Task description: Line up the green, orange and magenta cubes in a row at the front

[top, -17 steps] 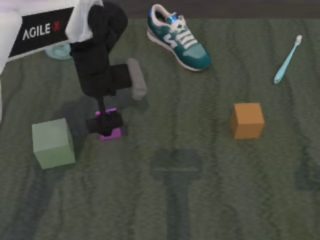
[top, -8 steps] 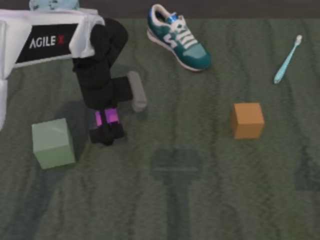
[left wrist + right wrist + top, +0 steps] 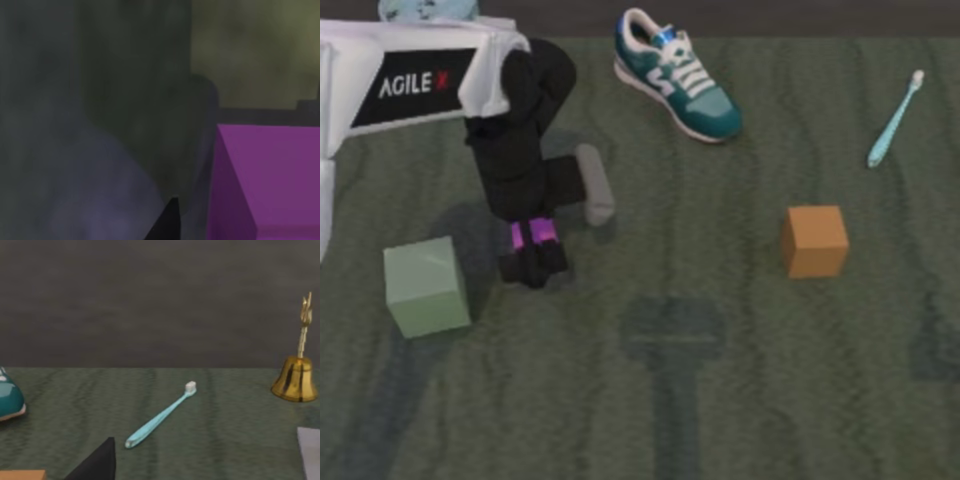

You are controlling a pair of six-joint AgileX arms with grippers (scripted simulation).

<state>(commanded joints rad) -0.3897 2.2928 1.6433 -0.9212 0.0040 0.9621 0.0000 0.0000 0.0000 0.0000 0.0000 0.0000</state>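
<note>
Three plain matte cubes with sharp edges are seen on a dark green table (image 3: 740,400) with a wavy, cloth-like grain. The large pale green cube (image 3: 426,286) is set on the table's left side, its edges slightly turned against the table's sides. The medium orange cube (image 3: 814,240) is set right of centre, well apart from the others, almost square to the table. The small bright magenta cube (image 3: 534,233) is under the black fingers of the left gripper (image 3: 532,262), just right of the green cube; only a strip of it is seen from above. In the left wrist view its flat magenta faces (image 3: 270,180) are seen close up.

The left arm is reached in from the top view's upper left, a white link leading to a black wrist bent downward over the cube.

The right gripper is outside the top view; only a dark tip (image 3: 95,465) is caught in its wrist view, so its fingers cannot be judged.

A teal sneaker (image 3: 677,74) is laid at the back, and a slim light blue toothbrush (image 3: 894,119) at the right, its long axis diagonal. A brass bell (image 3: 296,375) is stood upright.
</note>
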